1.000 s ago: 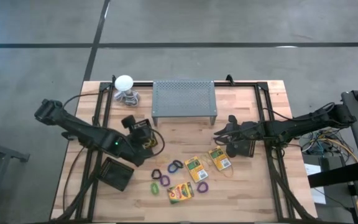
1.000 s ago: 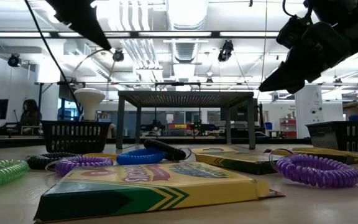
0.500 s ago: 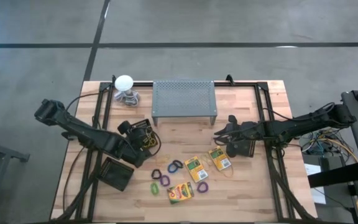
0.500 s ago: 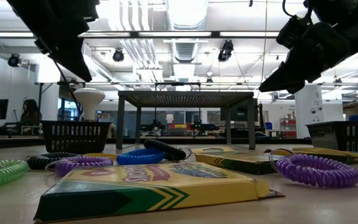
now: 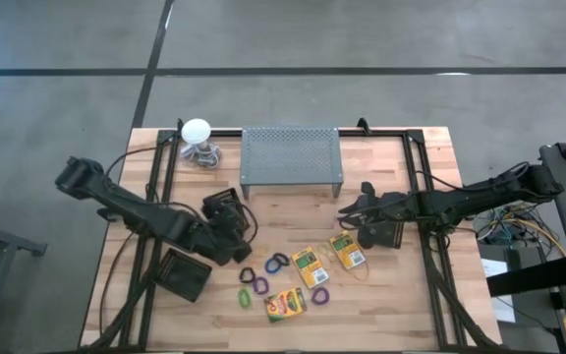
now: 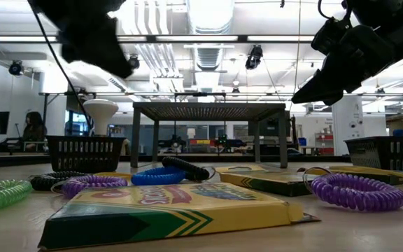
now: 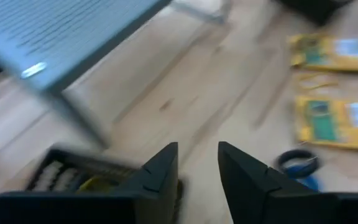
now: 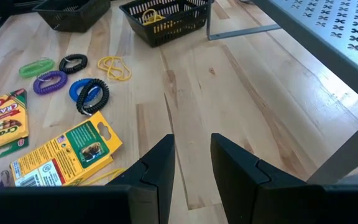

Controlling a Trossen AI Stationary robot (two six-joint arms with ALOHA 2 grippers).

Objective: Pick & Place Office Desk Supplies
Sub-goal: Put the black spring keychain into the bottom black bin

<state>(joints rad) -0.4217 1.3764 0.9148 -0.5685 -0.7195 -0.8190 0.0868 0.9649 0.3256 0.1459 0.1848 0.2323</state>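
Three yellow-and-green crayon boxes (image 5: 311,265) (image 5: 346,251) (image 5: 285,305) lie flat on the wooden table, with purple (image 5: 319,294), green (image 5: 245,297), black (image 5: 247,274) and blue (image 5: 276,262) loops around them. Yellow rubber bands (image 8: 114,67) lie beside the loops. My left gripper (image 5: 239,241) hovers open over a black basket (image 7: 73,177) that holds yellow bands; nothing is between its fingers (image 7: 166,168). My right gripper (image 5: 344,209) hangs open above bare wood, right of centre, with nothing between its fingers (image 8: 160,162).
The grey perforated metal stand (image 5: 292,157) sits at the far middle, and a white ball-topped object (image 5: 197,131) at the far left. A second black basket (image 5: 183,273) lies near the left front. Another dark basket (image 5: 381,234) sits under my right arm.
My left gripper has moved from the far side of the basket toward the table's near and right edges, over the basket and closer to the loops. My right arm has kept still.
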